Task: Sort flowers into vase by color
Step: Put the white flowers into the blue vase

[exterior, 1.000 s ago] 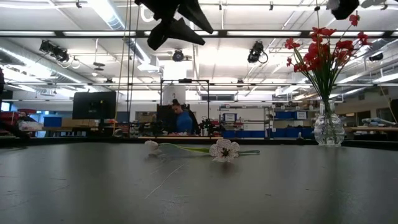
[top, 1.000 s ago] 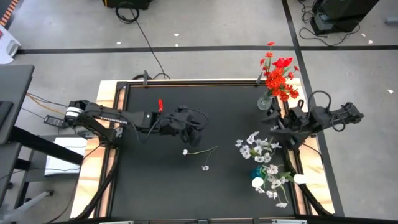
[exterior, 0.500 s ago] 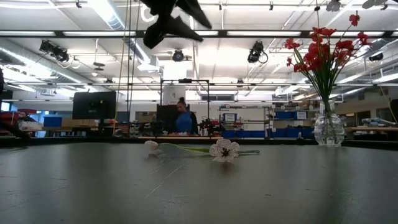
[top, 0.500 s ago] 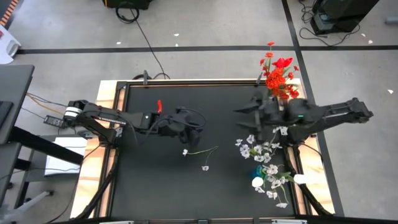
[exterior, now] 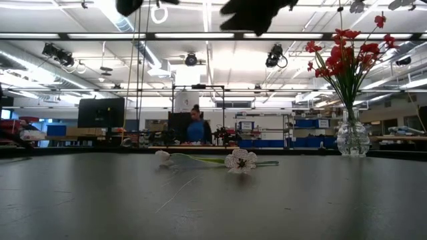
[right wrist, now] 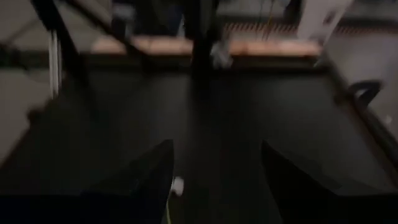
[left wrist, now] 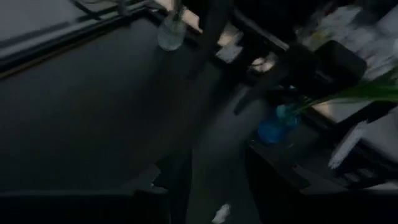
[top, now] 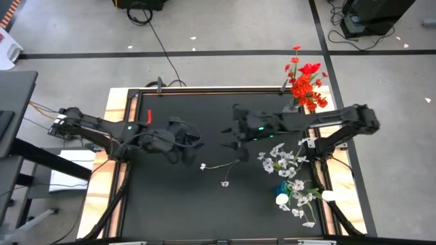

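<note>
Right gripper (top: 231,131) is hanging over the middle of the table (top: 170,197), fingers spread apart, nothing between them; the arm is reaching in from the right edge. Left gripper (top: 187,144) is hovering above the table's left-centre, jaws also apart and empty. Loose white-bloom stem (top: 219,165) is lying flat on the black top near the centre, between the two grippers and toward the near edge, touching neither. In the low view its white bloom (exterior: 240,161) is resting on the surface. Red flowers (top: 305,85) are standing in a clear glass vase (exterior: 352,139) at the far right corner. White flowers (top: 289,173) are sitting in a blue vase (top: 282,187) by the right edge, nearer the front.
</note>
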Available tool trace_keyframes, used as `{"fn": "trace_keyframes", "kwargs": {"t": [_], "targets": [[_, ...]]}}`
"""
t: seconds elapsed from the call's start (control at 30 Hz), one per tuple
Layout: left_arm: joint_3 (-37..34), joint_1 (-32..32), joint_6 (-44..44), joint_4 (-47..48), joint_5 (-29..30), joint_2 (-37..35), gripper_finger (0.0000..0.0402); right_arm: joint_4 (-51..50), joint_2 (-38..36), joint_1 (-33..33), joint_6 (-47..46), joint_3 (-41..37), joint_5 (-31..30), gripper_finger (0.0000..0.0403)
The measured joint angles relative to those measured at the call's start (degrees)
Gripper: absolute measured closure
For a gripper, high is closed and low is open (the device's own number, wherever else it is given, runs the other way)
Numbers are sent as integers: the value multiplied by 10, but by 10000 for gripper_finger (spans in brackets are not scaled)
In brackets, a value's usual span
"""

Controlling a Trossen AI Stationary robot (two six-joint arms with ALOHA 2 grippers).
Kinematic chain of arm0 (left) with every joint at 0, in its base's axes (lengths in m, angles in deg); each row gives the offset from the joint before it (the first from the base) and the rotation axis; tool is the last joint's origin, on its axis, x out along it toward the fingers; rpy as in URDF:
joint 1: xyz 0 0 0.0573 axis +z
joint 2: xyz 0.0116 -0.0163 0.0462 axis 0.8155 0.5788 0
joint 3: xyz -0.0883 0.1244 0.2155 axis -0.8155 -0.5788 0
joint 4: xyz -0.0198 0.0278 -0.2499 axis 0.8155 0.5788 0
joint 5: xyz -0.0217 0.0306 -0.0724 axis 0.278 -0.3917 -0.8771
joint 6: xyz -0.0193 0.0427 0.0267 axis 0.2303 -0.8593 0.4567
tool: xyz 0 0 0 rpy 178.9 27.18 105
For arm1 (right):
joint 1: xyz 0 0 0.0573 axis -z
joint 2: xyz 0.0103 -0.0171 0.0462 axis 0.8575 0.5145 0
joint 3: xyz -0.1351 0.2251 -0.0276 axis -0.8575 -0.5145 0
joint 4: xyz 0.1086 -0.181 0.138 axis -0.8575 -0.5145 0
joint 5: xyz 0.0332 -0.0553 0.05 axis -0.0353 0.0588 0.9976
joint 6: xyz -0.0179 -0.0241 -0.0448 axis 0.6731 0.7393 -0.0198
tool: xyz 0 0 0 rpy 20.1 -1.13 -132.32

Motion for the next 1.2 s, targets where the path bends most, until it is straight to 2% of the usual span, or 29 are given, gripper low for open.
{"fn": "trace_keyframes", "kwargs": {"t": [0.17, 0.33, 0.63, 0.87, 0.93, 1.03, 1.2], "targets": [[0, -25, 0, 49, 50, -18, 251, -79, 85, 4, 45, 49, 36, 164], [0, -36, 0, 71, 51, -18, 251, -165, 151, 0, 110, 85, 46, 171], [-1, -38, 0, 93, 53, -17, 251, -284, 256, -18, 174, 88, 80, 172], [-1, -37, 4, 112, 53, -17, 251, -275, 299, -52, 217, 88, 71, 172], [-1, -37, 5, 114, 53, -17, 251, -263, 311, -57, 216, 88, 53, 172], [-1, -37, 6, 114, 53, -17, 251, -241, 322, -58, 214, 88, 25, 172], [-1, -37, 5, 114, 53, -17, 251, -226, 331, -48, 213, 90, 23, 172]]}}
